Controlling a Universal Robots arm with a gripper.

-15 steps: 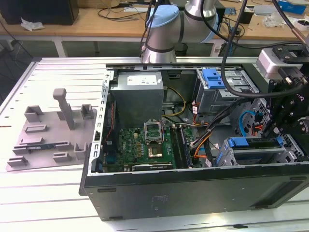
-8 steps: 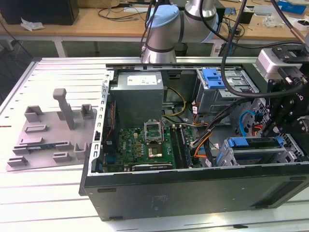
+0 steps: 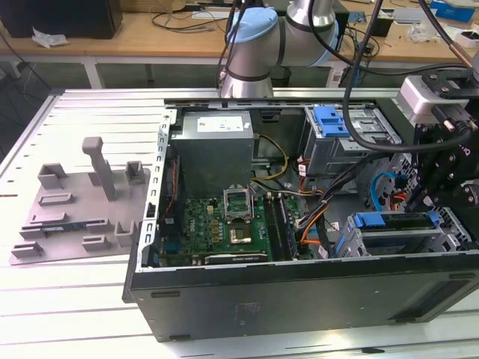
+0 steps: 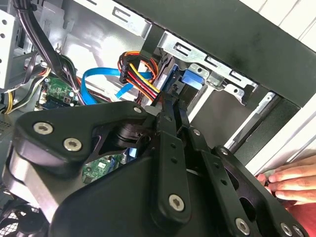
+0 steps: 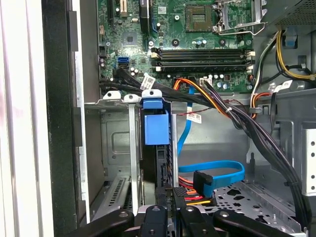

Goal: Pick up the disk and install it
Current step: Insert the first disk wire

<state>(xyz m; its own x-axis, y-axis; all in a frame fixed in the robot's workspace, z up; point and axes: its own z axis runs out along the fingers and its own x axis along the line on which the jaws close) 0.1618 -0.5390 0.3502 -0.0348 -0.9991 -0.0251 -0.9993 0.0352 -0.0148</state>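
Inside the cage, the disk stands just before the claw.

The exterior view looks down from the near side across the open computer case toward the far workbench, while both wrist views ride close behind the gripper at the exterior view's right end, sharing the drive cage and blue cable, the first facing the motherboard.
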